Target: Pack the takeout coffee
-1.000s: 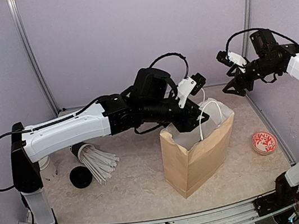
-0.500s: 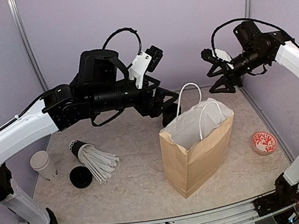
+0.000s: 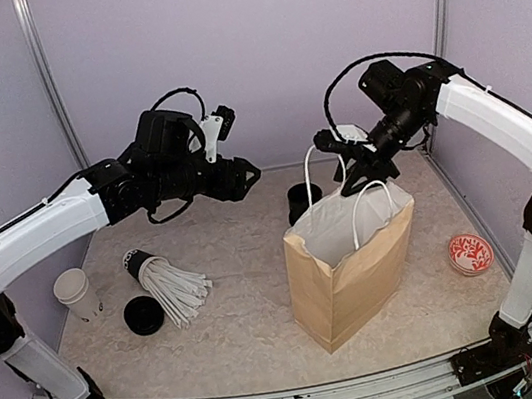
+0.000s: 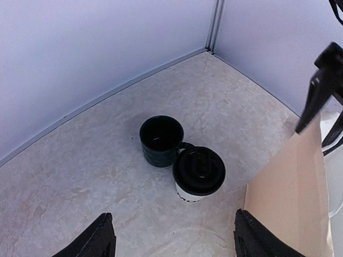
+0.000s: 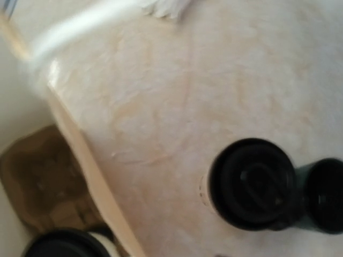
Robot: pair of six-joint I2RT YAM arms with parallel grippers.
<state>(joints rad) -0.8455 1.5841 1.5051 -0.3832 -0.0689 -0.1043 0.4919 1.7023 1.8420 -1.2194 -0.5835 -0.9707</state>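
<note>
The left gripper [image 4: 172, 230] was spread wide with nothing between its fingers [image 4: 102, 241]. The cup [image 4: 198, 172] stood upright on the table [image 4: 80, 176], lid on, ahead of and below the jaws and a little right of their centre line, its long axis vertical. The mug [image 4: 161, 140] sat close against its far-left side, and the bag [image 4: 292, 187] rose just beside it on the right, so a grasp looked to have room only across the open left and near sides. The right gripper [image 3: 347, 168] hung over the bag's far rim by the handles, seemingly nearer the cup and above it. Its fingers fell outside its own blurred view, so its opening could not be told. That view showed what looked like a second cup [image 5: 64, 243] already down in the bag. By my reading the left arm was the one squared up to the cup.
</note>
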